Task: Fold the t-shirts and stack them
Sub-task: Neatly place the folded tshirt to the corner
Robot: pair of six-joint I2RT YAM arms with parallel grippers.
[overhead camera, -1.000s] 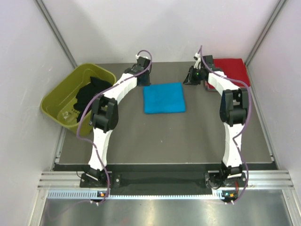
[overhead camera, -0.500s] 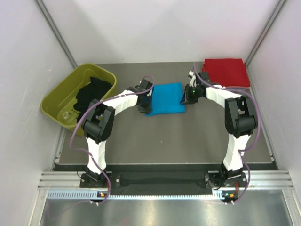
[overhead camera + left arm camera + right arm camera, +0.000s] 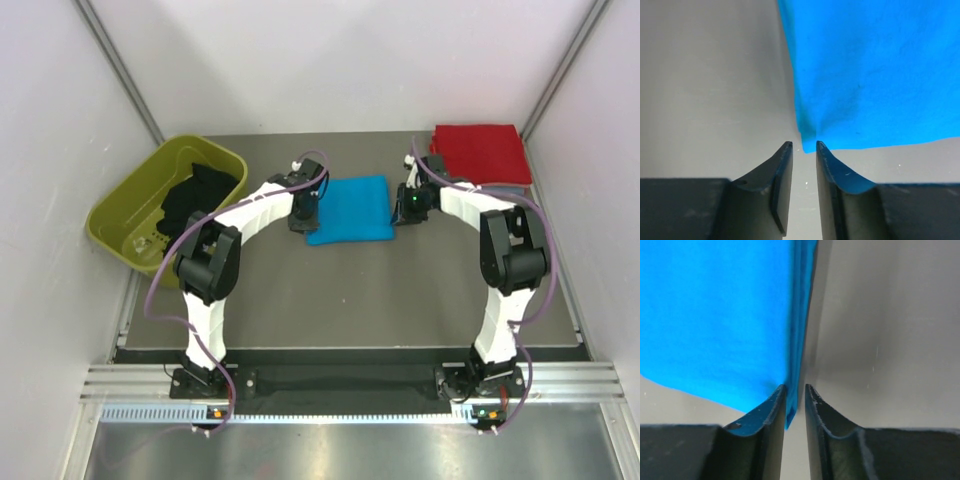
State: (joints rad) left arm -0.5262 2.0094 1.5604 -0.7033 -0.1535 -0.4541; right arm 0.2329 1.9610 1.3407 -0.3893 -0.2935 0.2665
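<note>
Folded turquoise t-shirt (image 3: pixel 348 208) lies flat centrally; folded red t-shirt (image 3: pixel 482 153) sits far right.

A robotics lab test cell (boxed in): white wall panels (image 3: pixel 350 70), aluminium rail (image 3: pixel 350 382), grey table (image 3: pixel 350 290).

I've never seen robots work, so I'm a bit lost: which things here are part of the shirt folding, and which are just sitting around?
Part of the job: folded turquoise t-shirt; folded red t-shirt; black clothing heaped at the left, probably waiting its turn; left gripper and right gripper at the turquoise one's sides.

Just sitting there: olive-green tub, merely holding that black clothing.
</note>
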